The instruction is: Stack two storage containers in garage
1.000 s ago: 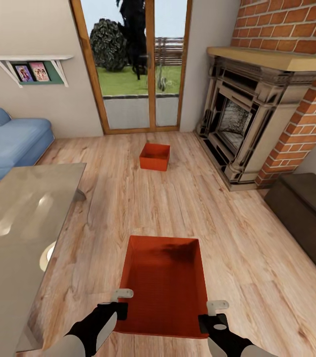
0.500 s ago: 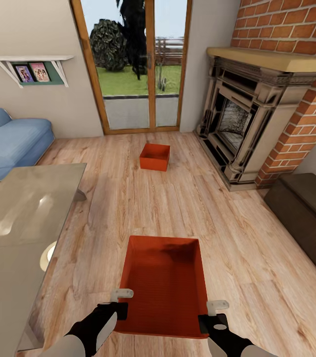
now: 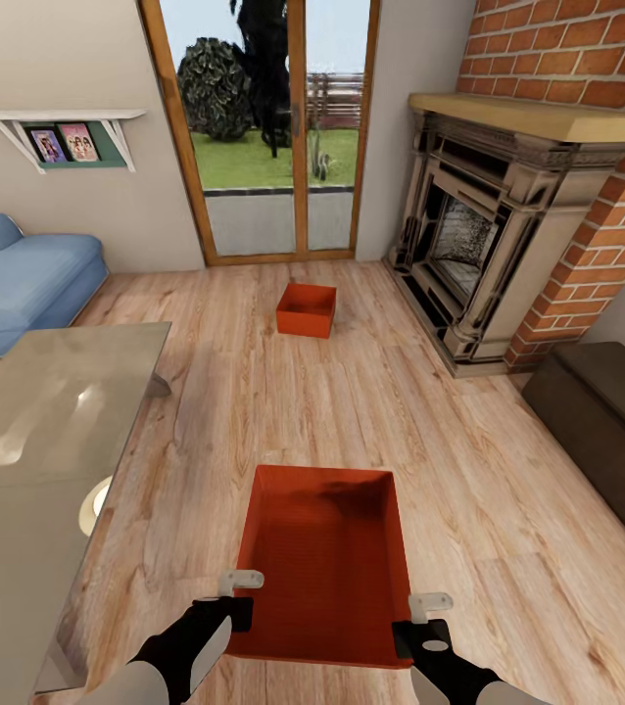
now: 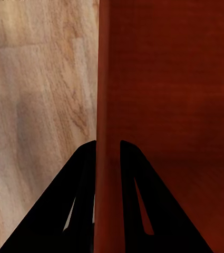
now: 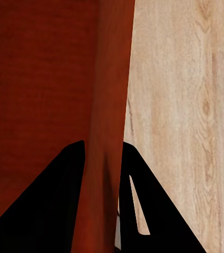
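Near bin: L wall sits btwn left gripper jaws, R wall btwn right gripper jaws. Both clamped tight on the walls. 2nd bin far off by fireplace.

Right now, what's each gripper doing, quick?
Left gripper: shut on the near storage container, jaws straddling its left wall.
Right gripper: shut on the same container, jaws straddling its right wall.
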Tool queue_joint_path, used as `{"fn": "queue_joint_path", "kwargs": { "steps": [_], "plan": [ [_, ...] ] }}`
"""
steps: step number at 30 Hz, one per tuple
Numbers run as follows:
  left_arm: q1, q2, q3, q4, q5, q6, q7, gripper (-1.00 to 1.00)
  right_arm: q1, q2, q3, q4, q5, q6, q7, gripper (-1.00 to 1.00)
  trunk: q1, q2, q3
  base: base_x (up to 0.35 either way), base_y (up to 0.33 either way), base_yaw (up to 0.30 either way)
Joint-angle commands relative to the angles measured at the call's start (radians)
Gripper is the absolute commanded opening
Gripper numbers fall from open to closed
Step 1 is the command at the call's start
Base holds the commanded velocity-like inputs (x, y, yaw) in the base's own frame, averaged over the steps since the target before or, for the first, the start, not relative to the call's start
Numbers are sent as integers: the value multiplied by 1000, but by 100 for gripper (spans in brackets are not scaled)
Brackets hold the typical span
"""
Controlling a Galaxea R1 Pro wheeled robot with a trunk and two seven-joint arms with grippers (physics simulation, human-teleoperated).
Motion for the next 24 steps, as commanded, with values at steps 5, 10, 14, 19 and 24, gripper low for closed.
{"fn": "queue_joint_path", "kwargs": {
  "steps": [5,10,14,19,24],
  "plan": [
    [0,1,-36,-1,33,5,-14,-100,-1,-9,14,3,-15,-9,-14,-100,0,-2,-1,0,0,0],
    [0,1,-36,-1,33,5,-14,-100,-1,-9,13,3,-15,-3,-14,-100,0,-2,-1,0,0,0],
    [0,1,-36,-1,33,5,-14,-100,-1,-9,13,3,-15,0,-14,-100,0,-2,-1,0,0,0],
    [0,1,-36,-1,33,5,-14,-100,-1,-9,13,3,-15,0,-14,-100,0,-2,-1,0,0,0],
    [0,1,-36,-1,33,5,-14,-100,-1,-9,13,3,-15,0,-14,-100,0,-2,-1,0,0,0]
  ]
}}
